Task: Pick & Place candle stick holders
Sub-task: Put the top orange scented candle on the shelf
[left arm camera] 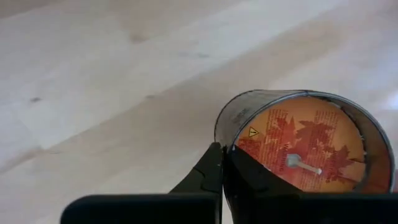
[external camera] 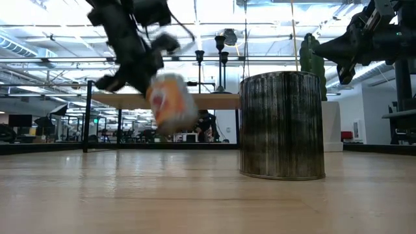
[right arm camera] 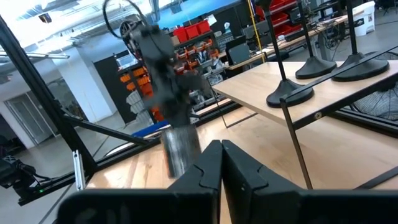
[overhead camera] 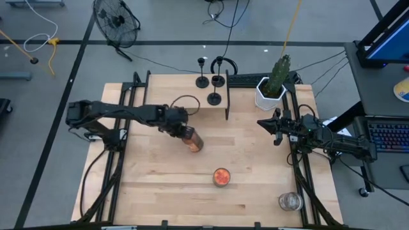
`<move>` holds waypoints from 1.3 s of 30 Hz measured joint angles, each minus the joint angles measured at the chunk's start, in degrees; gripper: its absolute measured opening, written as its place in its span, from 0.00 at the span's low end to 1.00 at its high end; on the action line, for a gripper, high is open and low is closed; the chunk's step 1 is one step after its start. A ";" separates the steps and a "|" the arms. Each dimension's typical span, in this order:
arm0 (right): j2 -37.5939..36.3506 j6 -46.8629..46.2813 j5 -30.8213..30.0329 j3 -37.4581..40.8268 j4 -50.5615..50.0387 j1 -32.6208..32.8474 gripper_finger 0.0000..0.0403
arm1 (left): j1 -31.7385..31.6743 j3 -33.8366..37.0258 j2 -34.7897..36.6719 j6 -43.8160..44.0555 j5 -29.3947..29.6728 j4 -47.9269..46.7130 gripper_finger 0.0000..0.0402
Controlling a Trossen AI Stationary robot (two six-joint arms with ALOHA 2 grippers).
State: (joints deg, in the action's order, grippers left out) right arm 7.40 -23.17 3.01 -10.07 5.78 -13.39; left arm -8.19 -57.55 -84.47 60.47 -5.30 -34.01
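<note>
Three black candle stick holders (overhead camera: 202, 80) (overhead camera: 218, 80) (overhead camera: 214, 98) stand by their round bases on a raised wooden shelf (overhead camera: 239, 96) at the table's far edge. They also show in the right wrist view (right arm camera: 289, 93). My left gripper (overhead camera: 184, 131) is at the table's middle, shut on a glass jar with orange contents (overhead camera: 193, 142), which hangs tilted above the table in the low view (external camera: 172, 103). My right gripper (overhead camera: 261, 122) is shut and empty, held above the table's right side and pointing toward the left. My left gripper holds the jar by its wall at the rim (left arm camera: 225, 144). One finger (left arm camera: 208, 174) is outside the wall and the other (left arm camera: 255, 183) lies over the jar's round orange face, seemingly inside the mouth. The jar is lifted clear and tilted, slanting down away from the fingers.
A second orange-filled jar (overhead camera: 221, 177) stands on the near middle of the table, large in the low view (external camera: 283, 123). A clear glass jar (overhead camera: 289, 202) stands near the front right corner. A cactus in a white pot (overhead camera: 271, 89) stands at the far right.
</note>
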 joint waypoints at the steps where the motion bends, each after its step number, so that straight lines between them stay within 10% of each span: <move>1: 0.00 0.01 0.02 0.00 -0.02 0.00 0.00 | 0.00 -0.05 1.71 0.05 -0.20 0.31 0.01; 22: 0.00 0.28 0.00 0.00 -0.04 -0.01 0.00 | -0.26 -0.19 31.33 2.95 17.88 0.96 0.00; 39: 0.02 0.28 0.00 0.00 -0.04 0.01 0.00 | -11.64 -30.15 14.07 -9.23 26.17 -32.78 0.00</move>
State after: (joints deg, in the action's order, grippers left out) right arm 7.42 -22.90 3.01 -10.07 5.74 -13.39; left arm -19.82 -87.71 -70.40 51.24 20.87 -66.79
